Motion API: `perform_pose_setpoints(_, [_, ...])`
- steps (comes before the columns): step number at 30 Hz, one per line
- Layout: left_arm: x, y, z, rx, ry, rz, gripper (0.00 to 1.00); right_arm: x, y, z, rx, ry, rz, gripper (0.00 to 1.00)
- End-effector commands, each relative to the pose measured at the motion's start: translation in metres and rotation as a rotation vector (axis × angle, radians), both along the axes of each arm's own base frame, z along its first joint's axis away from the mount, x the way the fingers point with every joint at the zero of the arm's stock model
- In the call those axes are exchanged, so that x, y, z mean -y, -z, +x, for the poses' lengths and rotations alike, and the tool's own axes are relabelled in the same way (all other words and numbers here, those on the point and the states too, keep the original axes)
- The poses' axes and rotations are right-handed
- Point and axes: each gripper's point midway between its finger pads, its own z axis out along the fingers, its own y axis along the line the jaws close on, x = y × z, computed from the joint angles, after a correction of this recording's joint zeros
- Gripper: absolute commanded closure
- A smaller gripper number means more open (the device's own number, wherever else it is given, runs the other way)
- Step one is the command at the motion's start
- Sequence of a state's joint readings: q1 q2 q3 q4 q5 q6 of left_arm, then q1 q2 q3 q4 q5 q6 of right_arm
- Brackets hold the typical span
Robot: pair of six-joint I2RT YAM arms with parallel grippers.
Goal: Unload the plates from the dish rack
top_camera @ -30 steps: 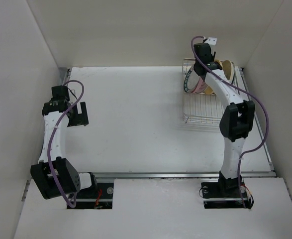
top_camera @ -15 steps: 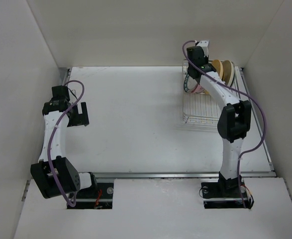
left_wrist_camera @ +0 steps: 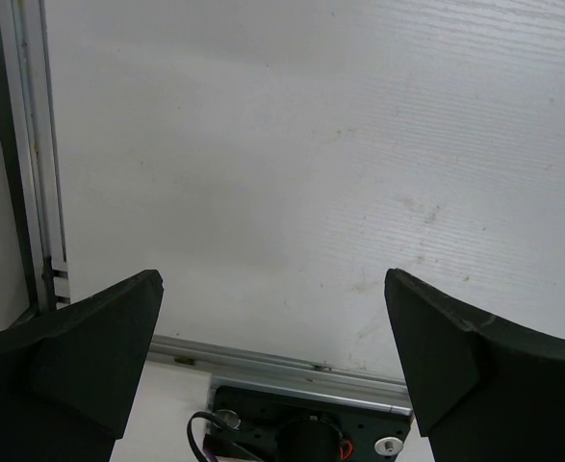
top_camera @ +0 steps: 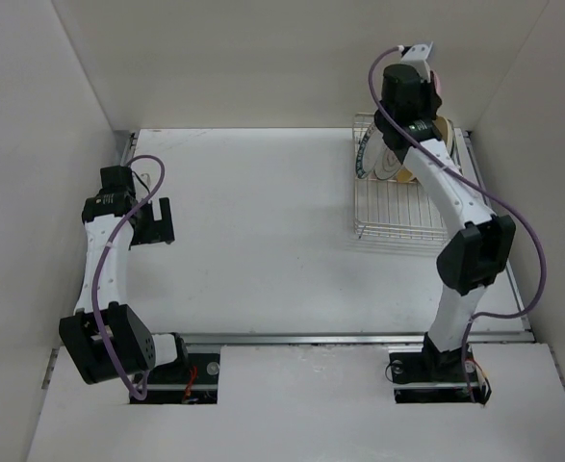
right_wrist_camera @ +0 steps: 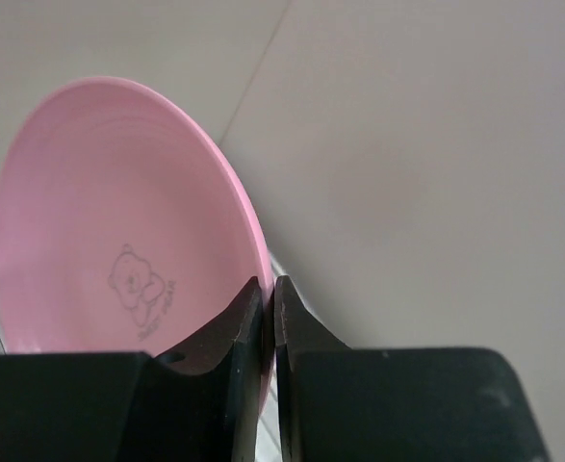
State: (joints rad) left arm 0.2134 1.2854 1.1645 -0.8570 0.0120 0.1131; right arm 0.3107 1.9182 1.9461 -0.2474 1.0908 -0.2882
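Plates, right wrist view: a round pink plate with a small bear mark is pinched by its rim in the right gripper, the fingers narrow on the edge; the disc spreads toward 10 o'clock of the fingertips against a plain wall
Left wrist view: the left gripper has its fingers spread wide, with the bare white table, a metal rail and a dark arm mount between them
Rack, overhead view: the rectangular silver wire-grid dish rack sits at 2 o'clock on the table; upright in its far end stand a white plate with a dark green rim at the 9 o'clock side, a pale round plate just beside it, and a tan-yellow plate toward 3 o'clock
Arms, overhead view: the right arm reaches high above the rack's far end at 1 o'clock; the left arm waits at 9 o'clock, well apart from the rack
Progress: early, by my reading; no plate lies on the table, the pink one looks lifted free but is not yet set down
Left to do: place the pink plate, then empty the slots; the arm hides part of the row, so the full count cannot be told
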Motion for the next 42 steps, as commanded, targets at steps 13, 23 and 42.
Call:
perform_pose_setpoints(13, [0.007, -0.012, -0.009, 0.037, 0.033, -0.017, 0.00, -0.265, -0.005, -0.063, 0.029, -0.741, 0.245, 1.00])
perform_pose_setpoints(23, [-0.006, -0.017, -0.011, 0.051, -0.010, 0.048, 0.00, -0.457, 0.141, -0.070, -0.284, -1.259, 0.913, 1.00])
perform_pose_setpoints(42, [-0.005, -0.013, -0.009, 0.035, -0.006, 0.036, 0.00, -0.423, 0.167, -0.050, -0.332, -1.145, 1.130, 0.36])
